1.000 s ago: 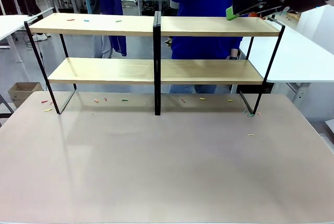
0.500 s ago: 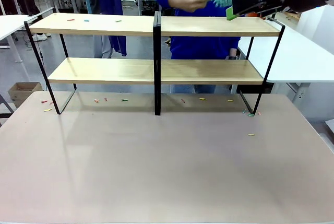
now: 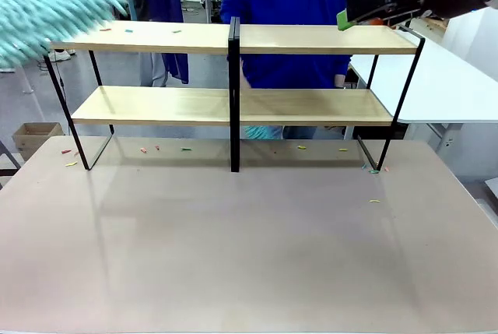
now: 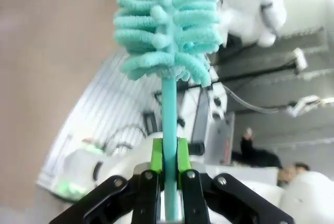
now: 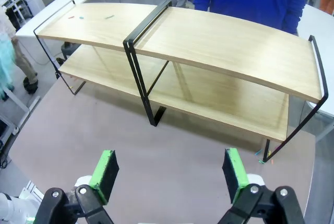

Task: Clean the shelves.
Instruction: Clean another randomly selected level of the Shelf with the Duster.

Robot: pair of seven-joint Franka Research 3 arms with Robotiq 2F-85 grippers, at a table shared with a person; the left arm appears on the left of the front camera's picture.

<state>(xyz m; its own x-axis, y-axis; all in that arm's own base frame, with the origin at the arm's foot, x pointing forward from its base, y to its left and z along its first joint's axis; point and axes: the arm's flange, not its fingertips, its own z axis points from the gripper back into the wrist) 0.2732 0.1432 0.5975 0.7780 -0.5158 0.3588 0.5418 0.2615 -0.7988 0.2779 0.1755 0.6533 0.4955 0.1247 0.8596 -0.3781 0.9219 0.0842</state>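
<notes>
Firmly, left hand point(image 4: 168, 157) pinches fluffy teal duster point(image 4: 164, 25) by its thin stem.

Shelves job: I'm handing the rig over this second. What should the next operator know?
Left pincer: shut on the handle of the teal duster, raised near the left end of the shelves.
Right pincer: open, empty, above the right end.
Done: top board's right half and lower boards look bare.
Left: coloured bits on the top-left board; scraps on the table.
</notes>
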